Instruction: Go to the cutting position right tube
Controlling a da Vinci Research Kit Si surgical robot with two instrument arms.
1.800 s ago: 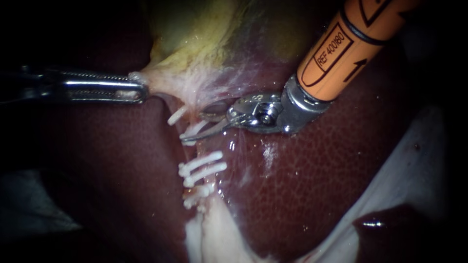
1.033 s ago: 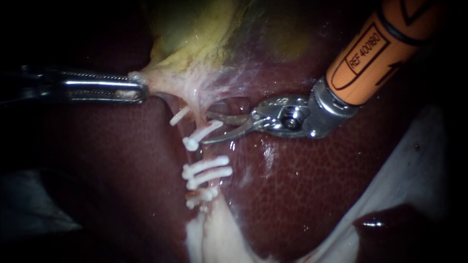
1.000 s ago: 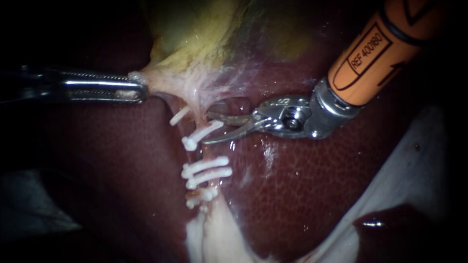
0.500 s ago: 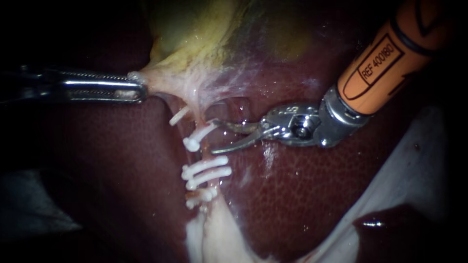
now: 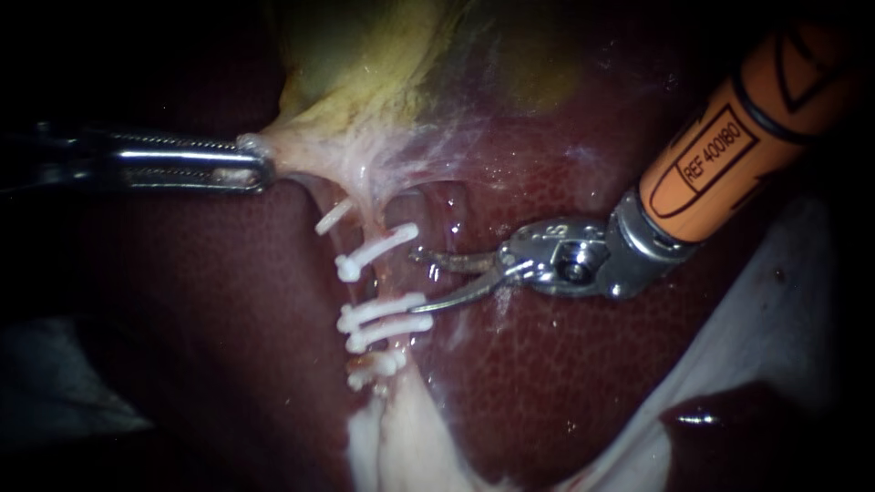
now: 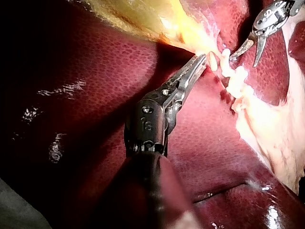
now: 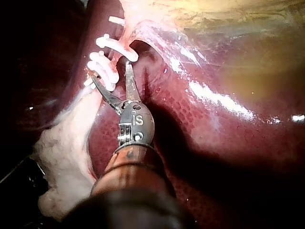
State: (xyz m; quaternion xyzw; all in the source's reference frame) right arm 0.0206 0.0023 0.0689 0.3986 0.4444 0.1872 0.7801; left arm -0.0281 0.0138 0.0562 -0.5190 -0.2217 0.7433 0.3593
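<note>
- Running down from the gallbladder's pale neck, the clipped tube (image 5: 387, 281) lies over the liver near the middle of the endoscope view. Whether it is the right tube cannot be told.
- Crossing it are white clips: 1 upper clip (image 5: 374, 252) and 2 lower clips (image 5: 383, 317) close together, with a bare stretch of tube between them.
- At that bare stretch the right instrument (image 5: 415, 282) has its 2 slim curved blades apart, tips just beside the tube, gripping nothing. The lower blade's tip lies at the end of a lower clip. Contact cannot be confirmed.
- Well apart from the blades, the left instrument (image 5: 248, 166) has its jaws clamped on pale tissue at the gallbladder's neck.
- Above the tube sits the gallbladder (image 5: 365, 73), yellow-green.
- Beneath all of this lies the liver (image 5: 547, 364), dark red and wet.
</note>
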